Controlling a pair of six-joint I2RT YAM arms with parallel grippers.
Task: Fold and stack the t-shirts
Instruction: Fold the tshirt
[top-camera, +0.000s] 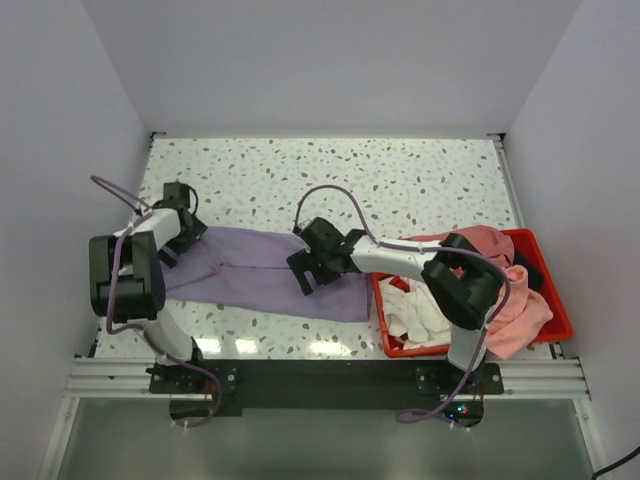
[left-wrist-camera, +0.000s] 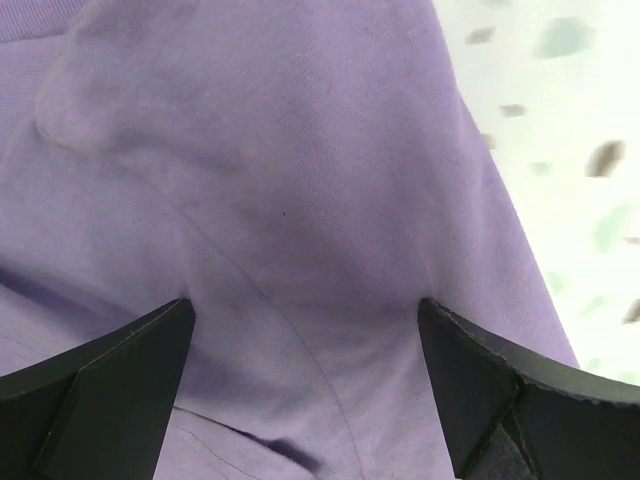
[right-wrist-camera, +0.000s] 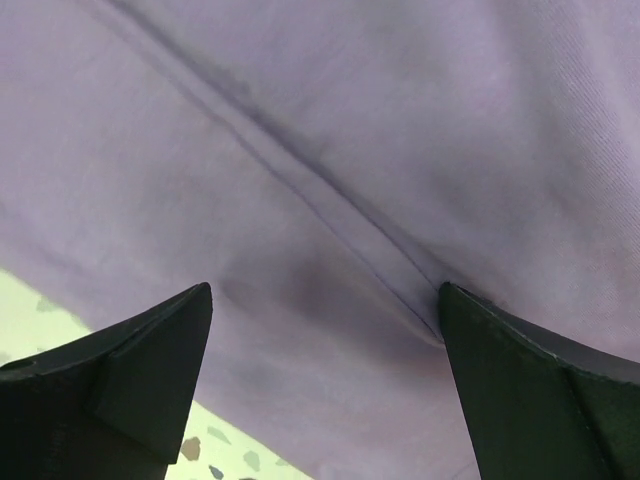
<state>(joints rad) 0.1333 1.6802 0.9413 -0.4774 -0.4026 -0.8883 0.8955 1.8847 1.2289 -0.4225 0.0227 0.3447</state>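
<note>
Both hands are down over the lavender t-shirt (top-camera: 260, 272), one near each end, so I reckon the step is turning it on the counter by sliding it with open hands. To do it well, I'd keep both hands open, press lightly, and swing them round together so the cloth doesn't bunch up.

The left hand (left-wrist-camera: 305, 312) is spread wide with nothing in it. There's purple fabric right under its fingertips, but I can't tell if they actually touch it. The right hand (right-wrist-camera: 325, 295) is also wide and empty, with a seam running beneath the gap between its fingers.

The shirt lies mostly flat on the counter (top-camera: 330, 175), stretching from one hand to the other. Out past the right hand, beside its own arm, the red bin (top-camera: 548, 280) holds the pink shirts (top-camera: 525, 310) and a white one (top-camera: 420, 318), crumpled and not yet folded.
</note>
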